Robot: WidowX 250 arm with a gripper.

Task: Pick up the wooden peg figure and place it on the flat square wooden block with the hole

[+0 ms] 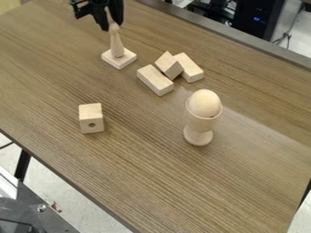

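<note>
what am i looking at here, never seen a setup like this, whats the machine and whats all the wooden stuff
There is one picture, taken by a fixed camera looking down at a slant on a table. The black thing hanging in at the upper left is a robot's gripper, the part that grasps. It is at the top of a slim wooden post on a square base; I can't tell whether it grips it. Beside the post, three plain blocks lie close together. Nearer the camera are a block with a round hole and, to its right in the picture, a wooden cup with an egg-shaped piece in it.
</note>
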